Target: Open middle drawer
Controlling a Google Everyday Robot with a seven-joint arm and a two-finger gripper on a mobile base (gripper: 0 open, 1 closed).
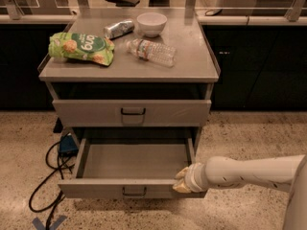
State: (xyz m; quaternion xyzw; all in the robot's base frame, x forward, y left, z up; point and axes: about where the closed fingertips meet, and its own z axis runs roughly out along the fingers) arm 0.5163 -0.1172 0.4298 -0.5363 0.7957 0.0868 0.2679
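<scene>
The middle drawer [132,161] is pulled far out of the grey metal cabinet and is empty inside. Its small black wire handle [134,191] sits centred on the front. My gripper [183,180] is at the right end of the drawer's front edge, touching its top rim, with the white arm reaching in from the right. Above it, a shut drawer [132,112] with the same kind of handle is in place. Anything below the open drawer is hidden by it.
On the cabinet top [192,66] lie a green chip bag [80,48], a can [118,28], a white bowl [151,23] and a plastic water bottle [151,51]. A blue box [67,144] and black cables [45,186] lie on the floor at left. Dark counters stand behind.
</scene>
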